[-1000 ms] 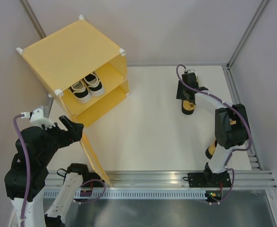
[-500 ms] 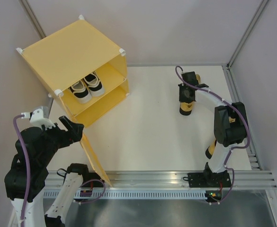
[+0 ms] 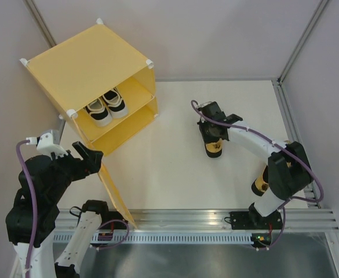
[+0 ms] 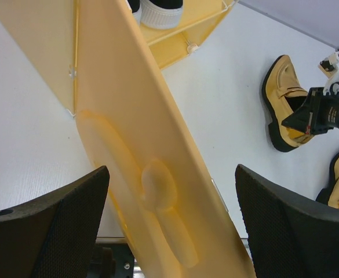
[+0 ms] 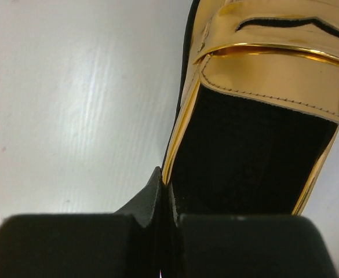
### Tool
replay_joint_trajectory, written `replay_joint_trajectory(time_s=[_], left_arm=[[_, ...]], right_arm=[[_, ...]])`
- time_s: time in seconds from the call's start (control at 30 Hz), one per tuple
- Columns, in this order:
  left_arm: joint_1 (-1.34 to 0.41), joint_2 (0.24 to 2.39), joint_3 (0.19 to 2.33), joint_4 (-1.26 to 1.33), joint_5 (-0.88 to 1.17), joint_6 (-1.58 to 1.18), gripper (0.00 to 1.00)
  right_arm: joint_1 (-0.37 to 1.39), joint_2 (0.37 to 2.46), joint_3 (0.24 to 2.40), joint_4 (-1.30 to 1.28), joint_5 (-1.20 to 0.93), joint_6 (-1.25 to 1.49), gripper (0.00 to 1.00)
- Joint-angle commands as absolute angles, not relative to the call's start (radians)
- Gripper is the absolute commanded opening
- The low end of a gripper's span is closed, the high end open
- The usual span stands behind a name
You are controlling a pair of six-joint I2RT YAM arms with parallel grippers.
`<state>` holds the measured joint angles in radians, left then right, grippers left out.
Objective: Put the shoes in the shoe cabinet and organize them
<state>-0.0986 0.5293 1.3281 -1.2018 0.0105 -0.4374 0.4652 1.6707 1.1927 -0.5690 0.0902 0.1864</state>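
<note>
Now the right end effector [image 5: 166, 200] is clamped shut on the thin side rim of the gold slip-on [image 5: 262, 87], toe stretching straight ahead of its tips, and it looks light, stiff and glossy-slick, so this rim pinch suits.

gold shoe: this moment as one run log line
right hand shut on gold shoe rim | left hand open astride door | sneakers on cabinet shelf | other gold shoe on table

I work in what looks like a robotics lab cell: plain grey panel walls [image 3: 215, 35] on aluminium posts [image 3: 300, 40] enclose my white table [image 3: 169, 168] from nine to three o'clock, a slotted aluminium rail [image 3: 186, 218] at six.
</note>
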Motion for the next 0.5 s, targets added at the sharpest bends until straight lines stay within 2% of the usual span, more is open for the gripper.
replay_joint_trajectory(time_s=[0.0,0.2,0.47], left_arm=[[-0.098,0.529,1.328,-1.167,0.035,-0.449,0.92],[-0.098,0.518,1.315,-1.164,0.035,-0.454,0.92],[-0.098,0.515,1.319,-1.166,0.034,-0.451,0.92]], right_arm=[[0.538,1.519,1.164,-0.539,0.124,0.17,0.01],[0.659,1.384,1.071,-0.512,0.046,0.132,0.01],[0.842,1.361,1.039,-0.422,-0.029,0.081,0.01]])
